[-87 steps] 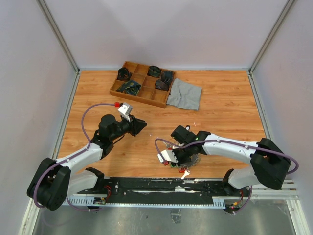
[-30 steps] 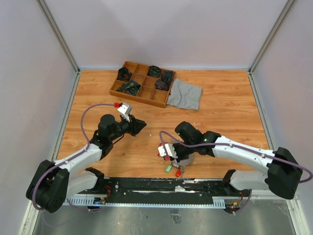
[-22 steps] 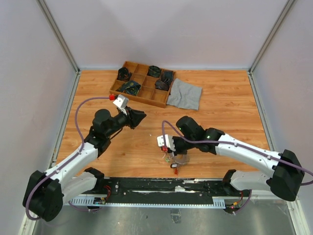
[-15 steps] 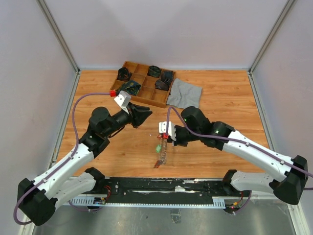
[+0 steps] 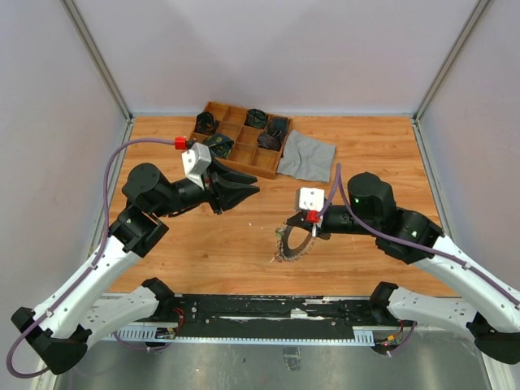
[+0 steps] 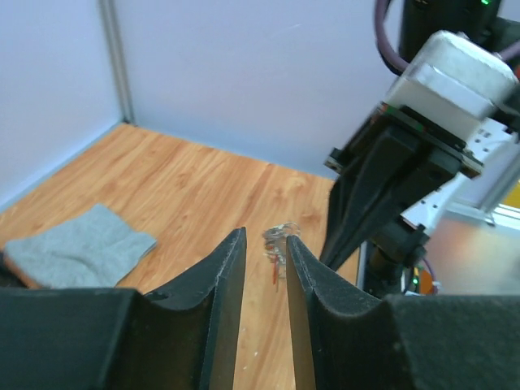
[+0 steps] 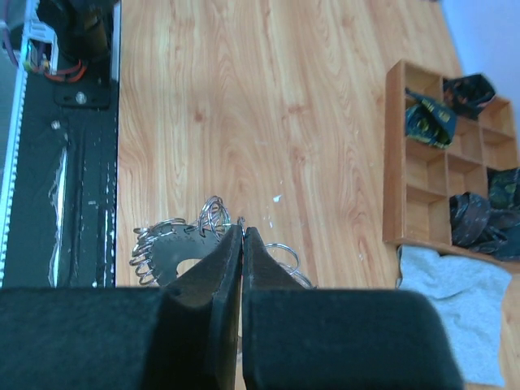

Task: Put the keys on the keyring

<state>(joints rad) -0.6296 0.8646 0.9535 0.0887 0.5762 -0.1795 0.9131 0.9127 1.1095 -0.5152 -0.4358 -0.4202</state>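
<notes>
Keyring (image 5: 292,244) now lifted off surface (image 5: 366,162), pinched in right fingers (image 7: 223,268); left fingers (image 6: 223,276) narrowly parted, empty, approaching; threading keys remains.

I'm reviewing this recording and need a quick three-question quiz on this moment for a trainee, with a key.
1. Short answer: in the top view, what lies right beside the right end of the wooden tray?
2. Multiple choice: what are the right fingers closed on? A) the wooden tray B) the keyring C) nothing
3. True or false: the left fingers are clamped on a key.

Key:
1. The grey cloth.
2. B.
3. False. There is a gap between them with nothing in it.
</notes>
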